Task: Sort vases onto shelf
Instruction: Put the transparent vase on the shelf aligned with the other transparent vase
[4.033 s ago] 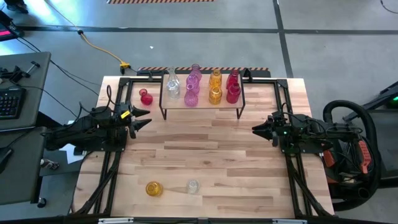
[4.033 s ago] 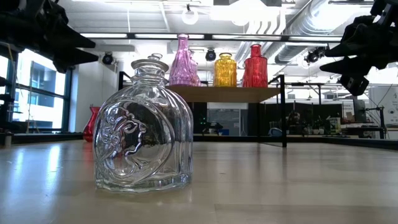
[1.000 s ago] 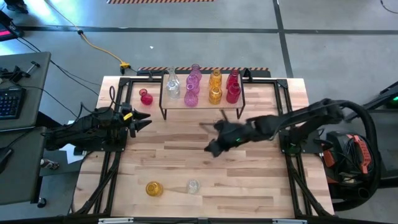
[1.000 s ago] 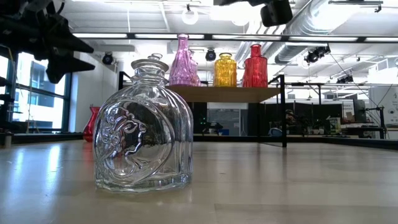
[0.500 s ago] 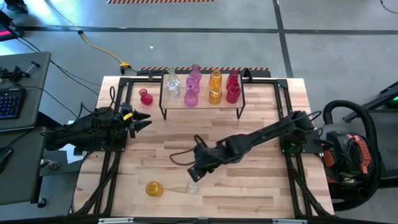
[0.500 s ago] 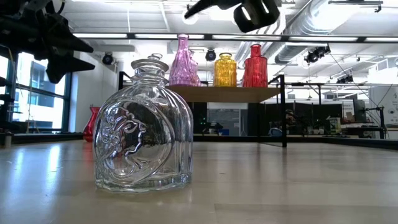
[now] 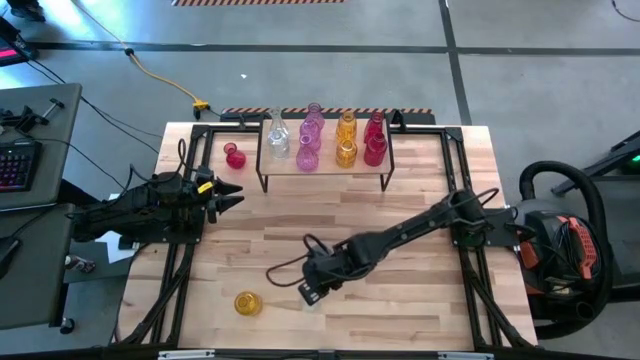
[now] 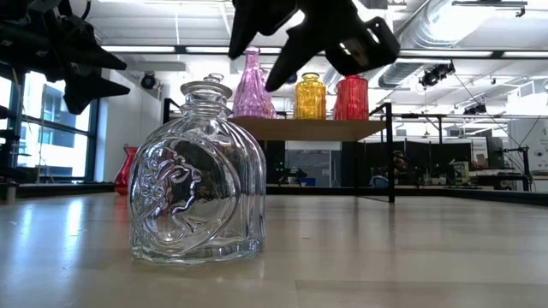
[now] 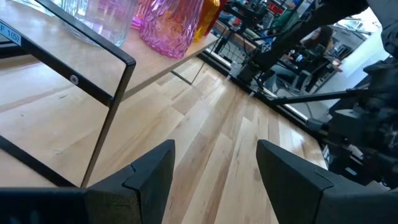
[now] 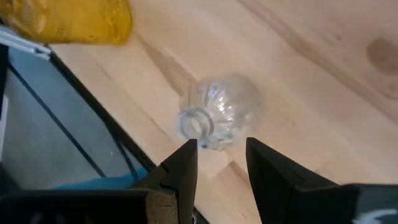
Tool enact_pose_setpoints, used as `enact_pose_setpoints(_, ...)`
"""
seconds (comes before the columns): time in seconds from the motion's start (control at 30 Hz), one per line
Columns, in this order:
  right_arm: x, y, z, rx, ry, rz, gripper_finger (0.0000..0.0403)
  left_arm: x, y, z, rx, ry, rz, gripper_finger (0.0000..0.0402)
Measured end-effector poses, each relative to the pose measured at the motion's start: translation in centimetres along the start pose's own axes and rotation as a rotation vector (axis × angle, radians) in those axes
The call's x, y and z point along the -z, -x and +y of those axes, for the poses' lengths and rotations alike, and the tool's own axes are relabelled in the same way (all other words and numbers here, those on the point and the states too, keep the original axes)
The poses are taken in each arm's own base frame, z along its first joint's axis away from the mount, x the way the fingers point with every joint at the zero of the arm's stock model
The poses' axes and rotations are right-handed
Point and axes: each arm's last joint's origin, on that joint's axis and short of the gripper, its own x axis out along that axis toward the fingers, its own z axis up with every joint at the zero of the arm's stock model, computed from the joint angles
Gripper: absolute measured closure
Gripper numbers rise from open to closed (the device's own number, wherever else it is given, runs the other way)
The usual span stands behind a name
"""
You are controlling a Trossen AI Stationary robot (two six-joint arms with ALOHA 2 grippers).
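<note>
My right pincer has swung out from the table's right edge, across the middle, and now hangs just above the clear vase near the front edge, about six o'clock on the table. A second ago it was still near the centre, so the reach is nearly done, and I judge the next step is to drop and pinch the neck. The fingers stand partly spread, with nothing between them; the vase mouth sits just ahead of the gap.

My left pincer waits at nine o'clock, fingers spread wide, empty, unmoved.

The clear vase is ribbed, bulbous glass with a narrow neck and a thick round lip, standing upright. It looks slick and hard, so I expect it to slip if I squeeze off-centre. An amber vase lies near it, toward seven o'clock, its surface finely textured.

The shelf at twelve o'clock is a pale wood board on thin black wire legs. It already carries clear, pink, amber and red vases in colour groups. One red vase stands on the table just left of it, at eleven o'clock. The table is striped butcher-block.
</note>
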Motion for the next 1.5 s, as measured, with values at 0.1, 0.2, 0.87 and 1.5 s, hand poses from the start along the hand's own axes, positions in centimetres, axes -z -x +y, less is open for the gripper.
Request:
enact_pose_setpoints(0.1,0.3,-0.2,0.1,-0.003,-0.014,0.0,0.0285,0.0,0.0,0.0,0.0,0.0,0.001,0.0183)
enact_pose_setpoints(0.2,0.3,-0.8,-0.1,0.013,-0.027,0.002,0.0285,0.0,0.0,0.0,0.0,0.0,0.0,0.0183)
enact_pose_setpoints(0.87,0.7,-2.6,0.6,-0.042,-0.038,-0.078,0.0285,0.0,0.0,0.0,-0.001,0.001,0.001,0.0183)
enact_pose_setpoints(1.5,1.4,-3.0,0.3,0.008,-0.047,-0.072,0.0285,0.0,0.0,0.0,-0.001,0.002,0.001,0.0183)
